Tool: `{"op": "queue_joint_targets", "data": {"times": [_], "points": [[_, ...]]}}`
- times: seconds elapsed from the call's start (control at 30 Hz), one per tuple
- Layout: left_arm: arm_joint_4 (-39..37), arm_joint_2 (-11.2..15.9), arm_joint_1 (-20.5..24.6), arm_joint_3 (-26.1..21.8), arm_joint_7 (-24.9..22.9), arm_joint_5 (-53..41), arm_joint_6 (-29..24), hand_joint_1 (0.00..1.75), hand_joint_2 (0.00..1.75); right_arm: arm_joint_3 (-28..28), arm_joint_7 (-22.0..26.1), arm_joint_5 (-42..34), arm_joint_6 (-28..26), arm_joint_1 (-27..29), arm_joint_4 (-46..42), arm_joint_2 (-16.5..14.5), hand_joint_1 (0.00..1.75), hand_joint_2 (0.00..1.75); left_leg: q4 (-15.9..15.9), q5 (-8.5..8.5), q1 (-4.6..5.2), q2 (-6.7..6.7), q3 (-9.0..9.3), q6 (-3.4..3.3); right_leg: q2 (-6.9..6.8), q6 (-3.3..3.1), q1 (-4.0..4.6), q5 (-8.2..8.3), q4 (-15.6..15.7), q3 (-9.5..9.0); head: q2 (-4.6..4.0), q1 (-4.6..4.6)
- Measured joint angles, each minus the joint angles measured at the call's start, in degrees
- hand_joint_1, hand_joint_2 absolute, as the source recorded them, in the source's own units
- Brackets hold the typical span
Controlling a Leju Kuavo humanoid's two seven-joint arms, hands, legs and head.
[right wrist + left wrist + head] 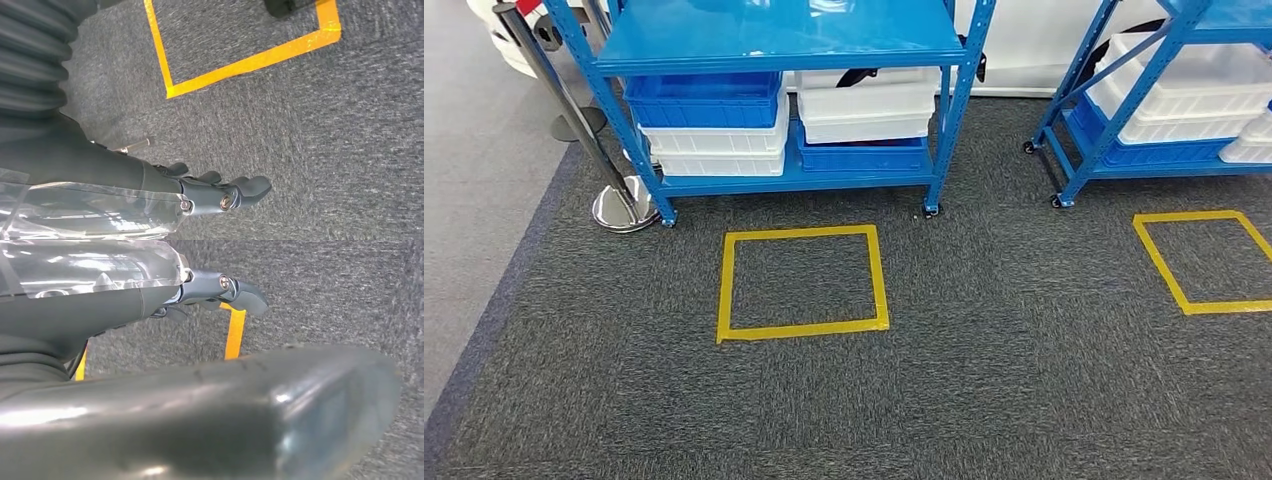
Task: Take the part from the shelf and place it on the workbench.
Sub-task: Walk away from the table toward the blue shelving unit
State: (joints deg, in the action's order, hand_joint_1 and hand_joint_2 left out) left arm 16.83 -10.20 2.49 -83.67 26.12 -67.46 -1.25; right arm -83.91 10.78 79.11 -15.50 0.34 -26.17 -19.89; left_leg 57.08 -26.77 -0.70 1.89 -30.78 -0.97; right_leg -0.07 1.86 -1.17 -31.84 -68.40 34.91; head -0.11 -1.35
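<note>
A blue shelf [794,180] stood on grey carpet [984,380], stacked with blue and white bins [714,125]; which held the part could not be told. The left hand [220,290] and right hand [220,192] hung over the carpet, fingers [250,187] loosely extended, holding nothing. A yellow tape square [802,282] lay before the shelf.
</note>
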Motion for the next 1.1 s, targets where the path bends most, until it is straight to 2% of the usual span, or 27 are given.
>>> {"op": "queue_joint_targets", "data": {"times": [0.03,0.07,0.1,0.2,0.27,0.3,0.37,0.4,0.43,0.47,0.5,0.53,0.57,0.6,0.63,0.7,0.73,0.77,0.8,0.83,0.87,0.93,0.97,1.0,1.03,1.07,1.1], "points": [[0.0,0.0,-0.02,0.0,0.16,-0.03,0.18,0.0,0.0,-0.29,0.05,-0.21,-0.02,-0.01,0.0,-0.01,0.0,0.0,0.17,-0.36,0.07,0.25,0.2,0.3,0.23,-0.03,-0.09,1.72,3.94,-1.76,0.0,0.0],[0.0,0.01,0.0,0.0,0.29,-0.09,0.29,0.0,0.0,-0.56,0.08,-0.33,-0.04,-0.08,-0.01,-0.03,0.0,0.0,0.36,-0.81,0.16,0.47,0.33,0.65,0.45,-0.19,-0.1,2.68,7.15,-3.21,0.0,0.01],[0.0,0.03,0.02,0.0,0.4,-0.18,0.37,0.0,0.0,-0.78,0.09,-0.41,-0.05,-0.15,-0.01,-0.06,0.0,0.0,0.48,-1.23,0.28,0.57,0.42,1.01,0.62,-0.45,-0.06,2.81,9.06,-4.09,0.0,0.01],[0.0,0.09,0.04,0.02,0.56,-0.37,0.51,0.0,0.0,-1.19,0.11,-0.5,-0.09,-0.26,-0.03,-0.16,0.0,0.0,0.5,-2.08,0.26,0.58,0.86,1.99,0.57,-1.69,0.14,1.95,9.99,-4.82,0.0,0.0],[0.0,0.11,0.06,0.05,0.65,-0.45,0.62,0.0,0.0,-1.37,0.12,-0.52,-0.13,-0.16,-0.05,-0.24,0.0,0.0,2.91,-2.9,0.11,-0.23,0.07,2.53,0.28,-2.54,0.03,1.57,10.38,-5.86,0.0,-0.2],[0.0,0.12,0.07,0.06,0.69,-0.48,0.67,0.0,0.0,-1.45,0.13,-0.54,-0.15,-0.09,-0.05,-0.28,0.0,0.0,5.95,-3.82,0.06,-0.75,-1.58,2.76,0.07,-2.85,-0.03,1.22,10.53,-6.53,0.0,-0.31],[0.0,0.12,0.05,0.07,0.74,-0.52,0.74,0.0,0.0,-1.7,0.13,-0.55,-0.18,0.04,-0.06,-0.3,0.0,0.0,14.18,-5.94,0.02,-1.38,-7.11,3.04,-0.32,-3.16,0.1,0.07,10.59,-7.73,0.0,-0.46],[0.0,0.12,-0.04,0.07,0.74,-0.53,0.78,0.0,0.0,-1.85,0.13,-0.56,-0.18,0.07,-0.06,-0.31,0.0,0.0,17.27,-6.02,0.01,-1.46,-9.8,3.05,-0.41,-3.18,0.17,-0.62,10.6,-8.45,0.0,-0.45],[0.0,0.12,-0.17,0.07,0.74,-0.54,0.82,0.0,0.0,-2.02,0.14,-0.57,-0.18,0.1,-0.07,-0.31,0.0,0.0,18.36,-4.86,0.03,-1.48,-11.6,2.95,-0.45,-3.17,0.24,-1.38,10.65,-9.33,0.0,-0.46],[0.0,0.12,-0.32,0.07,0.74,-0.54,0.84,0.0,0.0,-2.15,0.15,-0.58,-0.18,0.15,-0.07,-0.31,0.0,0.0,17.06,-2.42,0.07,-1.49,-12.32,2.71,-0.47,-3.13,0.32,-2.2,10.73,-10.39,0.0,-0.45],[0.0,0.12,-0.47,0.07,0.74,-0.54,0.86,0.0,0.0,-2.25,0.18,-0.6,-0.16,0.21,-0.08,-0.31,0.0,0.0,13.7,1.0,0.2,-1.51,-12.01,2.29,-0.47,-3.07,0.4,-3.04,10.89,-11.57,0.0,-0.45],[0.0,0.16,-0.61,0.07,0.75,-0.54,0.86,0.0,0.0,-2.35,0.22,-0.61,-0.14,0.34,-0.08,-0.34,0.0,0.0,10.12,3.86,0.42,-1.62,-11.22,1.78,-0.5,-2.98,0.41,-3.87,11.13,-12.7,0.0,-0.37],[0.0,0.2,-0.74,0.07,0.76,-0.57,0.86,0.0,0.0,-2.42,0.32,-0.63,-0.1,0.43,-0.08,-0.39,0.0,0.0,7.33,5.63,0.74,-1.78,-10.27,1.24,-0.51,-2.71,0.44,-4.58,11.44,-13.64,0.0,-0.26],[0.0,0.25,-0.83,0.08,0.8,-0.58,0.85,0.0,0.0,-2.5,0.44,-0.66,-0.06,0.51,-0.08,-0.43,0.0,0.0,5.48,5.99,1.11,-1.93,-9.34,0.69,-0.55,-2.3,0.38,-5.16,11.92,-14.48,0.0,-0.23],[0.0,0.3,-0.86,0.08,0.84,-0.6,0.85,0.0,0.0,-2.58,0.56,-0.67,-0.02,0.52,-0.09,-0.48,0.0,0.0,4.86,5.15,1.41,-2.06,-8.6,0.29,-0.63,-1.86,0.29,-5.53,12.55,-15.44,0.01,-0.21],[0.0,0.33,-0.77,0.09,0.9,-0.61,0.85,0.0,0.0,-2.67,0.73,-0.55,0.01,0.17,-0.1,-0.49,0.0,0.0,3.29,3.36,1.56,-1.9,-6.51,-0.23,-0.76,-0.93,0.29,-4.39,11.96,-16.34,0.01,-0.34],[0.0,0.34,-0.64,0.09,0.9,-0.66,0.85,0.0,0.0,-2.7,0.69,-0.31,0.03,-0.1,-0.1,-0.49,0.0,0.0,2.27,2.84,1.4,-1.71,-5.13,-0.32,-0.7,-0.63,0.26,-2.69,9.53,-15.55,0.01,-0.32],[0.0,0.36,-0.48,0.1,0.89,-0.7,0.85,0.0,0.0,-2.72,0.54,0.07,0.05,-0.37,-0.11,-0.49,0.0,0.0,1.03,2.37,1.22,-1.45,-3.48,-0.47,-0.53,-0.3,0.23,-0.78,5.63,-13.36,0.01,-0.29],[0.0,0.36,-0.29,0.1,0.89,-0.74,0.86,0.0,0.0,-2.72,0.35,0.49,0.09,-0.59,-0.12,-0.48,0.0,0.0,-0.19,1.92,1.04,-1.16,-1.78,-0.62,-0.35,-0.07,0.15,0.4,1.22,-10.4,0.01,-0.27],[-0.01,0.34,-0.16,0.11,0.87,-0.78,0.86,0.0,0.0,-2.73,0.14,0.89,0.14,-0.6,-0.14,-0.47,0.0,0.0,-1.16,1.34,0.95,-0.83,-0.14,-0.76,-0.21,0.09,0.06,0.21,-2.51,-7.15,0.0,-0.24],[-0.01,0.32,-0.1,0.11,0.84,-0.8,0.87,0.0,0.0,-2.72,-0.08,1.18,0.18,-0.51,-0.17,-0.46,0.0,0.0,-1.92,0.66,0.88,-0.4,1.44,-0.88,-0.15,0.32,0.03,-1.45,-4.91,-4.13,0.0,-0.25],[-0.05,0.24,-0.21,0.11,0.76,-0.82,0.89,0.0,0.0,-2.76,-0.29,1.39,0.24,0.01,-0.21,-0.46,0.0,0.0,-2.81,-1.1,0.62,0.53,4.59,-0.84,-0.16,0.65,-0.09,-6.92,-5.67,0.52,0.0,-0.23],[-0.07,0.2,-0.37,0.11,0.73,-0.8,0.89,0.0,0.0,-2.78,-0.28,1.43,0.25,0.29,-0.22,-0.46,0.0,0.0,-3.0,-2.14,0.45,0.96,6.1,-0.72,-0.16,0.83,-0.16,-8.62,-4.41,2.16,0.0,-0.21],[-0.08,0.17,-0.56,0.1,0.69,-0.76,0.89,0.0,0.0,-2.8,-0.14,1.44,0.25,0.56,-0.25,-0.46,0.0,0.0,-3.09,-3.33,0.27,1.27,7.64,-0.55,-0.16,0.98,-0.22,-8.4,-2.23,3.51,0.0,-0.2],[-0.09,0.14,-0.8,0.1,0.66,-0.71,0.88,0.0,0.0,-2.84,0.11,1.38,0.31,0.81,-0.27,-0.45,0.0,0.0,-3.12,-4.55,0.14,1.5,8.99,-0.34,-0.15,1.11,-0.28,-5.43,0.68,4.52,0.0,-0.16],[-0.09,0.13,-0.96,0.09,0.63,-0.66,0.88,0.0,0.0,-2.97,0.45,1.26,0.45,1.03,-0.31,-0.45,0.0,0.0,-2.95,-5.94,0.13,1.62,10.31,-0.09,-0.16,1.16,-0.3,0.26,4.01,5.29,0.0,-0.11],[-0.09,0.11,-1.05,0.08,0.6,-0.61,0.87,0.0,0.0,-3.17,0.81,1.13,0.65,1.13,-0.33,-0.44,0.0,0.0,-2.98,-7.27,0.21,1.7,11.53,0.24,-0.17,0.91,-0.23,5.52,6.3,5.68,0.0,-0.06]]}}
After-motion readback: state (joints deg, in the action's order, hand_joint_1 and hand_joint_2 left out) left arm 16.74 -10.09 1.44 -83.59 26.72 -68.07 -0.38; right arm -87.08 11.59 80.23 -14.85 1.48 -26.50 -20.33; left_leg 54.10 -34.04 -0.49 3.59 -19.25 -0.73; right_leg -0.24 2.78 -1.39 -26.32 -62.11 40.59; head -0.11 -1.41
